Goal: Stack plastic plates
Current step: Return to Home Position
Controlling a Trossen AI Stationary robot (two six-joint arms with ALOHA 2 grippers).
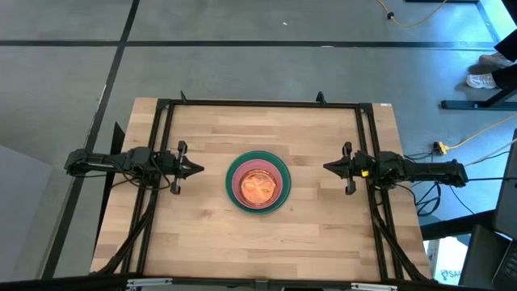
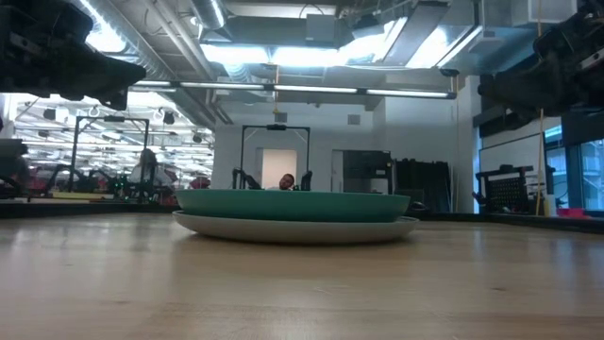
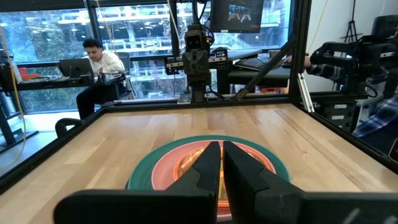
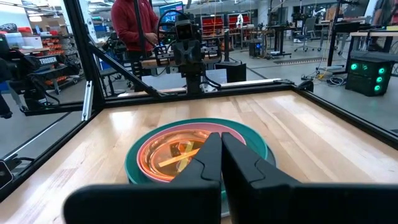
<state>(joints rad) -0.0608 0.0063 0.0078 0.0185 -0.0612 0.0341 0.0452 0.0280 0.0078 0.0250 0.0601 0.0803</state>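
Observation:
The plastic plates (image 1: 258,184) sit in one stack at the table's middle: a pale grey plate (image 2: 297,229) lies on the wood, a teal-green one (image 2: 293,204) on it, then a pink one (image 4: 186,134) with small translucent orange and pink-red plates (image 1: 258,189) nested inside. My left gripper (image 1: 199,169) hovers left of the stack, shut, pointing at it. My right gripper (image 1: 326,167) hovers right of it, also shut. Both stand clear of the plates.
A black frame rail (image 1: 258,104) runs along the table's far edge and down both sides. Bare wood (image 1: 258,242) lies all around the stack. People stand and sit in the room beyond the table.

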